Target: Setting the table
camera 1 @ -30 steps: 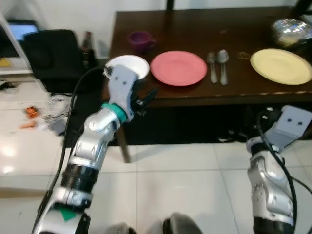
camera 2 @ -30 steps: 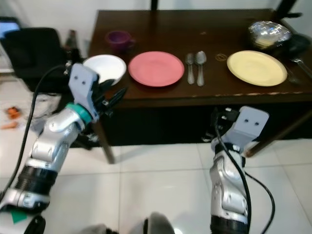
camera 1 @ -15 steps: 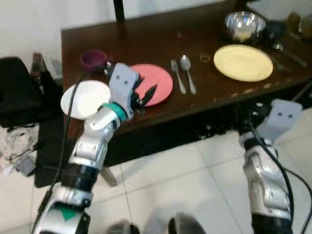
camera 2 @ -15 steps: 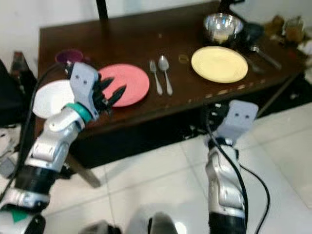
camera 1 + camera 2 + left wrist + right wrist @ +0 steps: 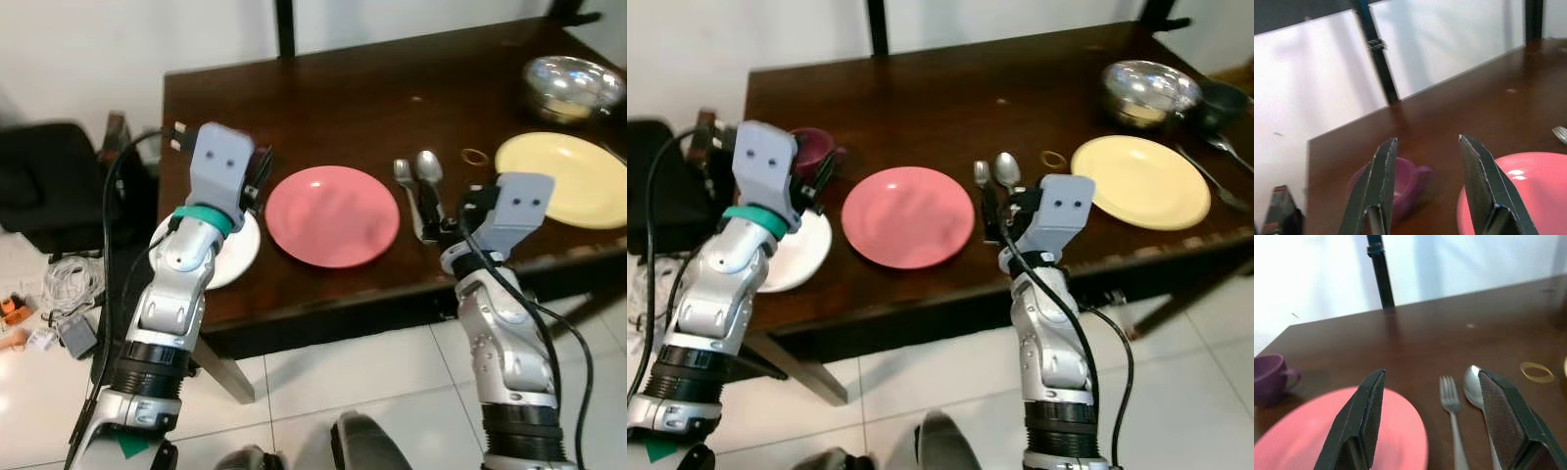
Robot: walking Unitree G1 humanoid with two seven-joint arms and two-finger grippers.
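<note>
Left hand (image 5: 1425, 186) is held w/ fingers spread, nothing gripped, raised over the desk's left end; the purple cup (image 5: 1400, 183) is seen just beyond the fingertips, the pink plate (image 5: 908, 216) beside it. Right hand (image 5: 1432, 423) is likewise released, fingers wide apart, poised above the desk's front edge, w/ the fork (image 5: 1452, 406) and spoon (image 5: 1474, 384) seen between the fingers. Fork and spoon are laid side by side, just right of the pink plate. A white plate (image 5: 794, 257) is set at the front-left corner, partly hidden by the left arm. Further right: a rubber band (image 5: 1052, 159), a yellow plate (image 5: 1141, 181), a steel bowl (image 5: 1149, 91). All rest on the dark desk (image 5: 921, 108).
</note>
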